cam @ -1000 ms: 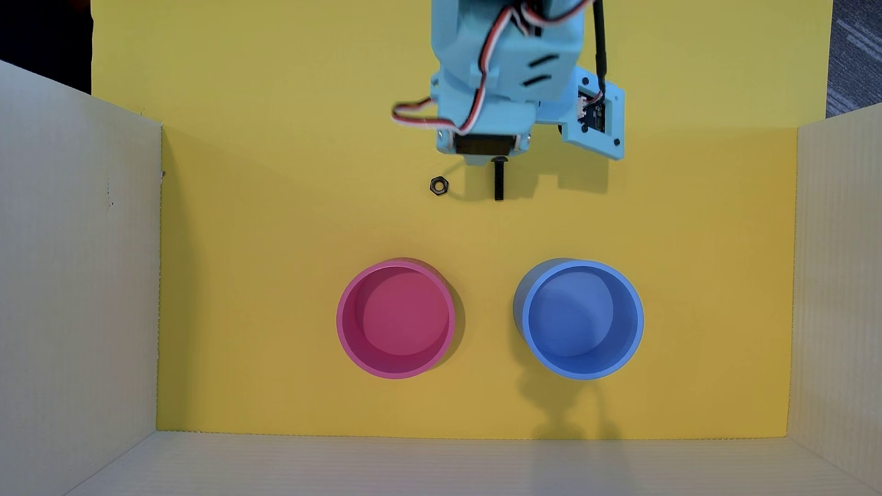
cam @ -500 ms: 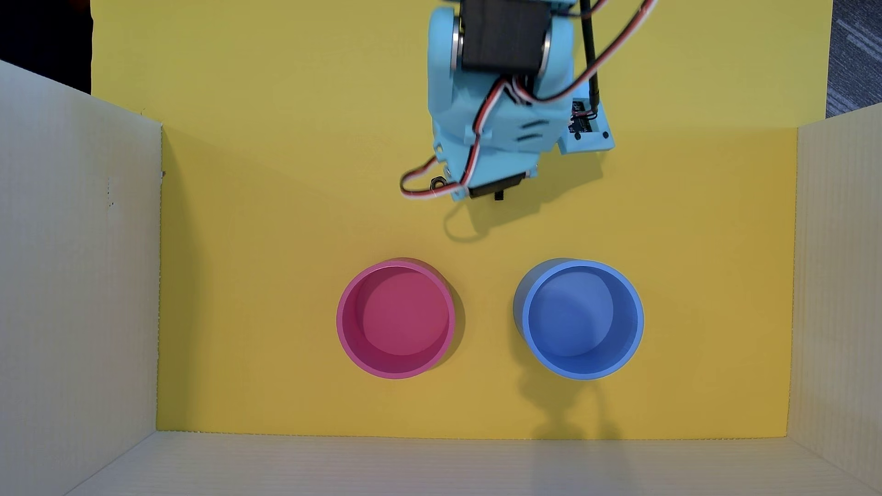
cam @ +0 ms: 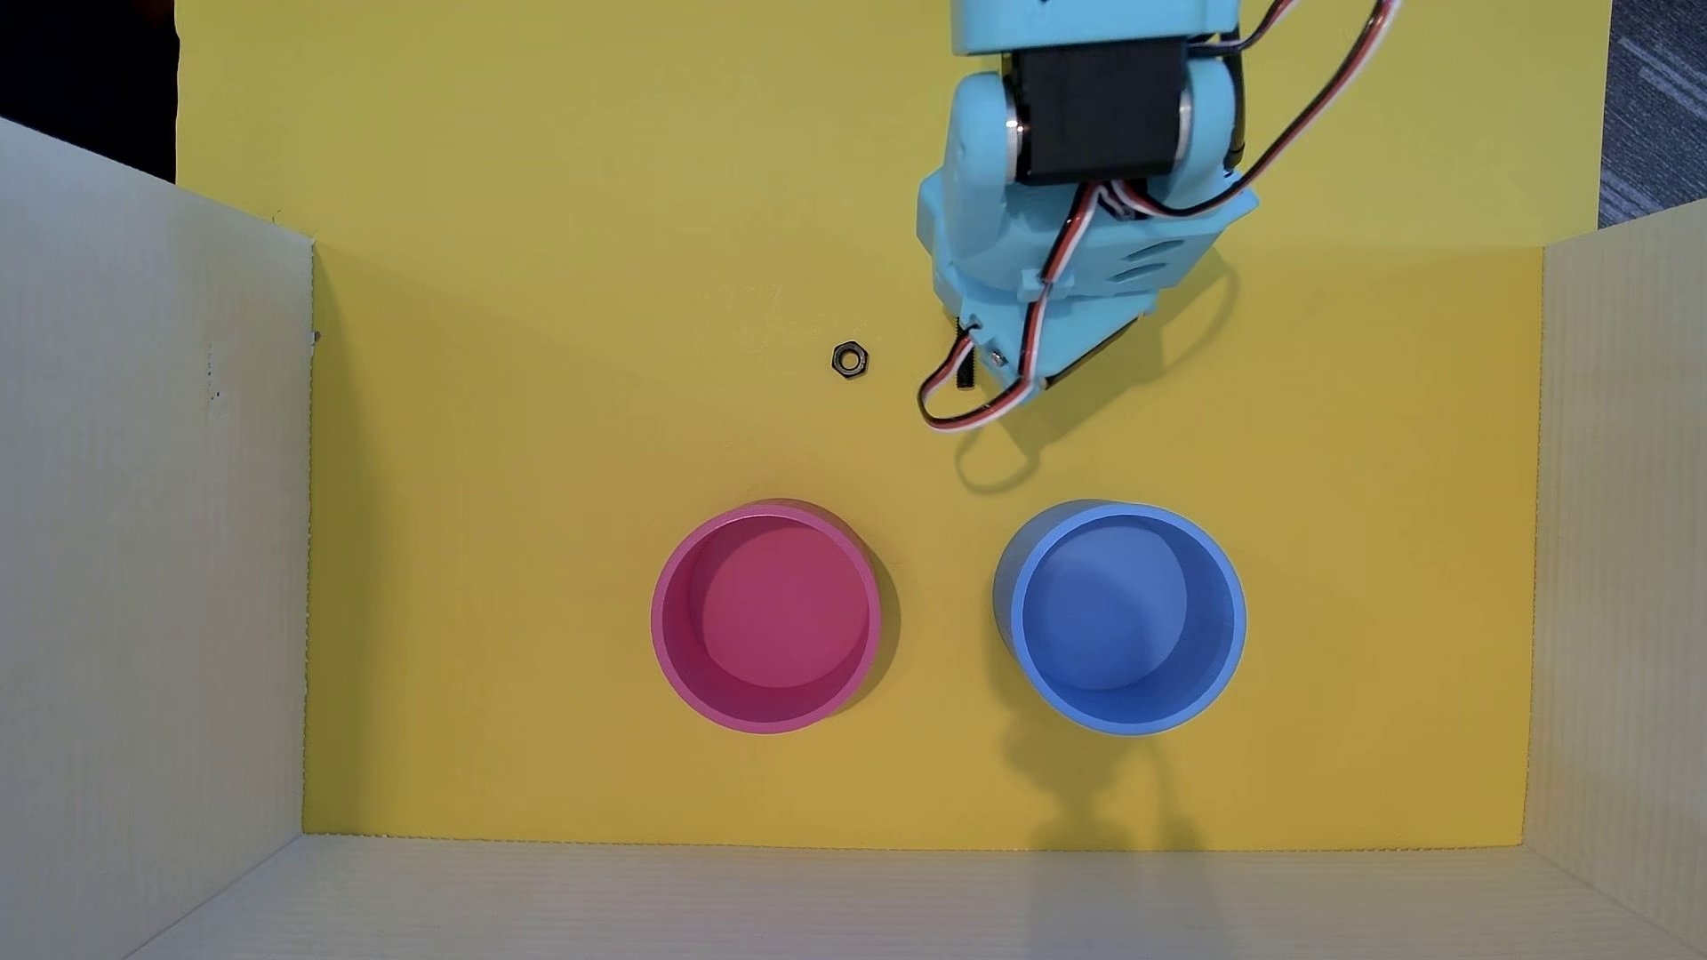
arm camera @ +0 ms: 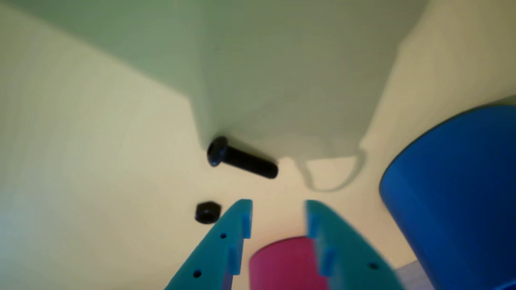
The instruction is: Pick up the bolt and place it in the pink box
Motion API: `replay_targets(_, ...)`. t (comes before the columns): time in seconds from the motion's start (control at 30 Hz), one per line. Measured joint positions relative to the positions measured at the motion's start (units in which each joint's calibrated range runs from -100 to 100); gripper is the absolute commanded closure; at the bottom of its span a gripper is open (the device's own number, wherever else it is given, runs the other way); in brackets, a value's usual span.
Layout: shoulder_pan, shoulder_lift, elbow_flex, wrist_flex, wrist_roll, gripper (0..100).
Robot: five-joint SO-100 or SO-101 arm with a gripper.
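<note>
The black bolt (arm camera: 242,159) lies flat on the yellow mat, just beyond my fingertips and not touching them. My gripper (arm camera: 278,203) is open and empty, its teal fingers (arm camera: 225,245) spread apart. In the overhead view the blue arm (cam: 1044,277) covers most of the bolt; only a black end (cam: 965,377) shows by the wires. The pink box (cam: 659,618) stands empty on the mat, below and left of the arm in that view. It also shows between the fingers in the wrist view (arm camera: 282,266).
A dark hexagonal nut (cam: 849,359) lies left of the bolt and shows beside the left finger in the wrist view (arm camera: 207,212). An empty blue tub (cam: 1238,618) stands right of the pink one. White cardboard walls (cam: 148,554) enclose the mat on three sides.
</note>
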State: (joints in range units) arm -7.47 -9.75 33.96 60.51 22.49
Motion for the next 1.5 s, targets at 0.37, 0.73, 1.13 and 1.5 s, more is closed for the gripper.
replay_targets(0.37, 1.90, 0.08, 0.00, 0.00, 1.71, 82)
replay_targets(0.73, 5.10, 0.25, 1.71, 0.09, 6.94, 82)
replay_targets(1.13, 4.96, 0.34, 5.23, -0.26, 9.08, 83)
replay_targets(1.5, 5.03, 7.71, 4.77, -4.03, 9.08, 83)
